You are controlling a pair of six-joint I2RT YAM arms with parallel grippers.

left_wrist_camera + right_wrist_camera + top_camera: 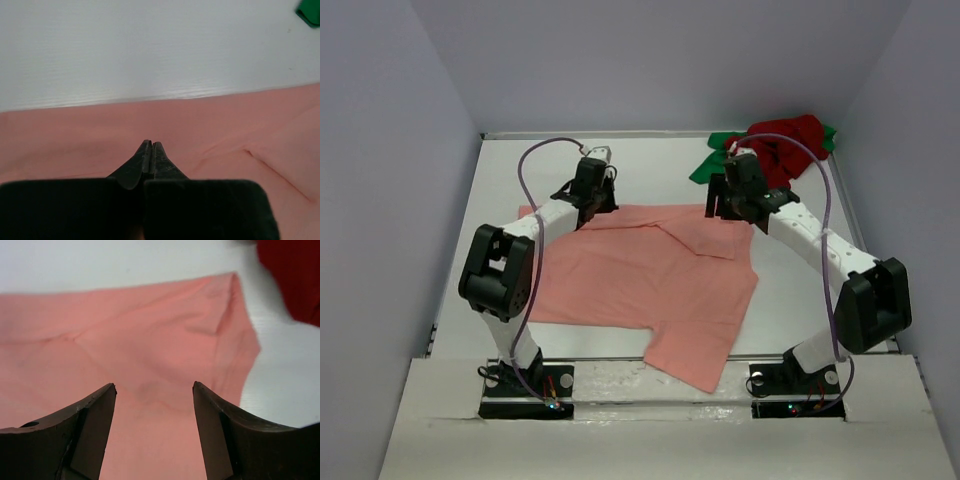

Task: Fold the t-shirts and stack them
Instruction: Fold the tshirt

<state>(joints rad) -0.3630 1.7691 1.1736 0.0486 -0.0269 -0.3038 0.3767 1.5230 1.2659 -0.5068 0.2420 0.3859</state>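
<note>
The salmon-pink t-shirt lies spread over the middle of the table, with a flap folded over near its far right edge. My left gripper is above its far left edge, jaws shut and empty; the left wrist view shows the tips closed over pink cloth. My right gripper hovers over the shirt's far right corner, jaws open and empty; the right wrist view shows the gripper above the pink cloth. The dark red shirt lies crumpled on the bright green shirt at the far right.
The white table is walled by pale grey panels on three sides. The red shirt edges into the right wrist view's top right. A green corner shows top right in the left wrist view. Purple cables loop over both arms.
</note>
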